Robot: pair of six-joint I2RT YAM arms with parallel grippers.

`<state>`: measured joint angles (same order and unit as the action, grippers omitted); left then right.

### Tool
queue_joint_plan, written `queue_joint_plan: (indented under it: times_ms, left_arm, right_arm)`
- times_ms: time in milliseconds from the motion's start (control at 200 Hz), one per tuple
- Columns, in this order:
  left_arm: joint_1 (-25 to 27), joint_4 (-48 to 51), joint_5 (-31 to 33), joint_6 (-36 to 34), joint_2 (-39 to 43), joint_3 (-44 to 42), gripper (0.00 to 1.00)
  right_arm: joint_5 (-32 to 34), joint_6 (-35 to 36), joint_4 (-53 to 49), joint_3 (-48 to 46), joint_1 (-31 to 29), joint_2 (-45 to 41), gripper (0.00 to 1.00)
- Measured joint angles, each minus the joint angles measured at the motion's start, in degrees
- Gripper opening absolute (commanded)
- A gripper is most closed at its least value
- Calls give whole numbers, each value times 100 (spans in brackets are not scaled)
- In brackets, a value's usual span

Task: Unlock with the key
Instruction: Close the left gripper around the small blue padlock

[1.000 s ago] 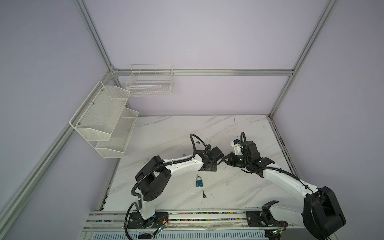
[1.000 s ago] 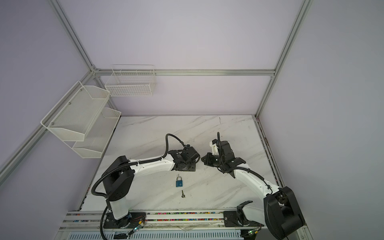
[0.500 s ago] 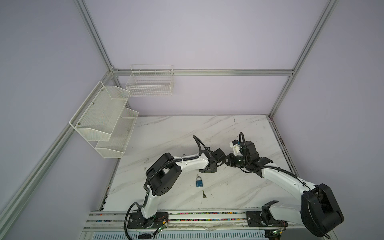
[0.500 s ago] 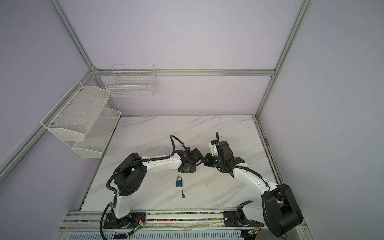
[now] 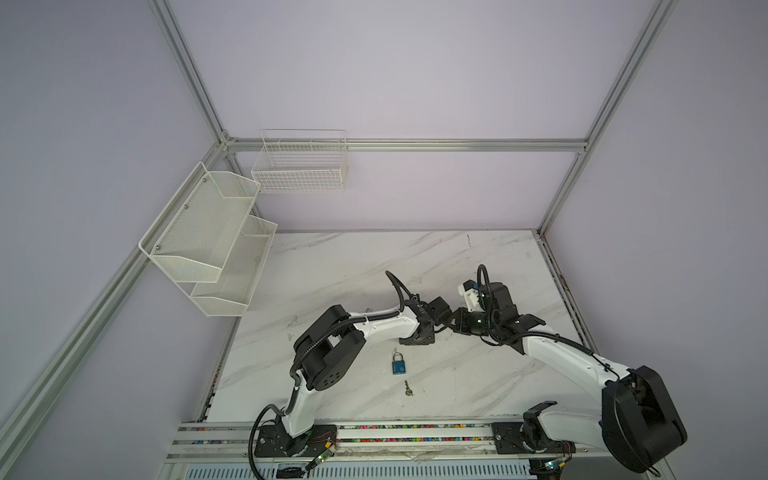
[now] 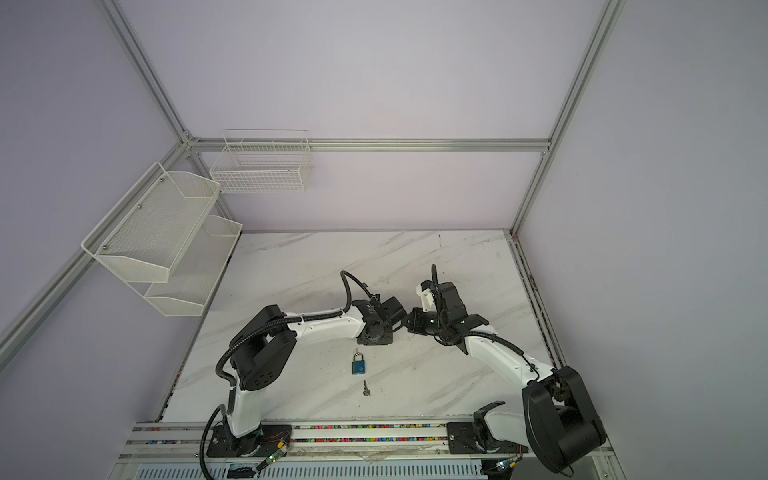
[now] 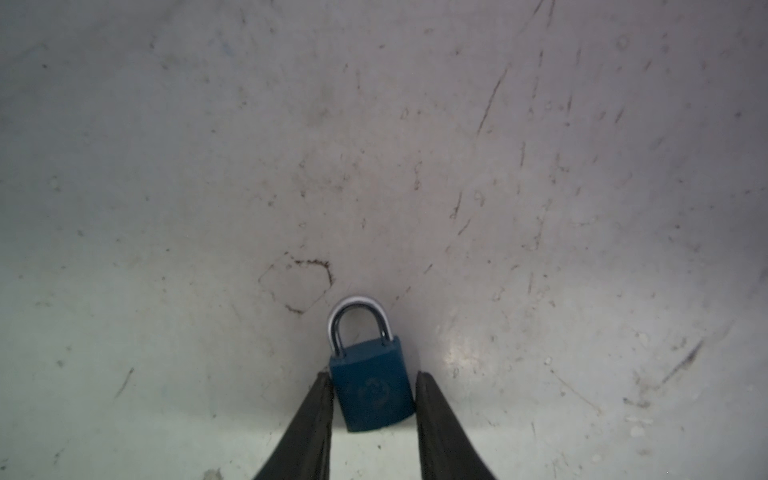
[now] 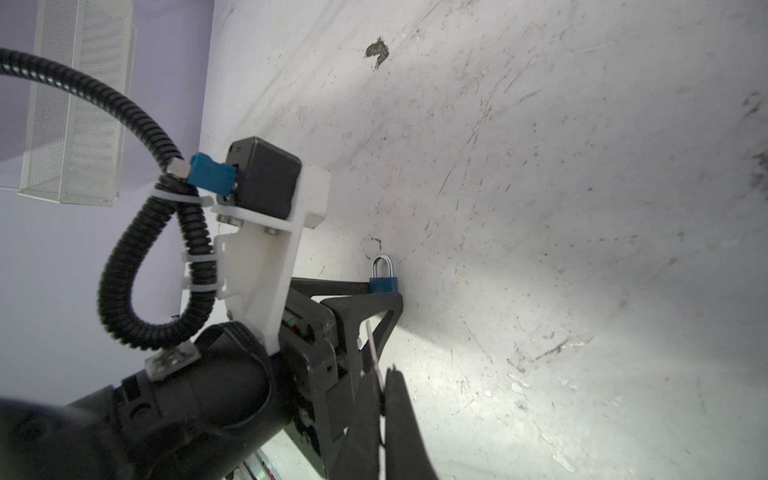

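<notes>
A blue padlock (image 5: 397,365) (image 6: 358,366) with a silver shackle lies flat on the marble table. A small key (image 5: 408,388) (image 6: 366,388) lies just in front of it. In the left wrist view my left gripper (image 7: 372,374) straddles the padlock (image 7: 372,390), and both fingers are closing in on the sides of its body. The right wrist view shows the padlock (image 8: 384,284) at the left gripper's fingertips. My right gripper (image 8: 384,386) (image 5: 454,323) hovers shut close beside the left wrist. A thin pale sliver shows at its tips, and I cannot tell what it is.
A white wire basket (image 5: 299,166) hangs on the back wall. A two-tier mesh shelf (image 5: 208,241) hangs on the left wall. The arms' mounting rail (image 5: 374,432) runs along the table's front edge. Metal frame posts stand at the back corners.
The left arm's elbow swung in toward the middle. Its jaws narrowed around the padlock. The right gripper hardly moved. Padlock and key stayed where they were.
</notes>
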<state>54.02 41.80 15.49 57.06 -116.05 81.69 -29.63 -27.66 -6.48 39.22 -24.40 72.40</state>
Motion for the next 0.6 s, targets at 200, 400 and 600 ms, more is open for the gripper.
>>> queue_joint_plan:
  times_ms: [200,400,600]
  left_arm:
    - [-11,-4,9,2,-22,28,31]
    - [-48,-15,7,50,-22,28,30]
    - [-63,-15,7,90,-31,33,23]
  right_arm:
    - [-4,7,0,-50,0,-7,0]
    - [-17,7,-2,-55,0,-9,0]
    - [-26,9,-2,-90,0,-15,0]
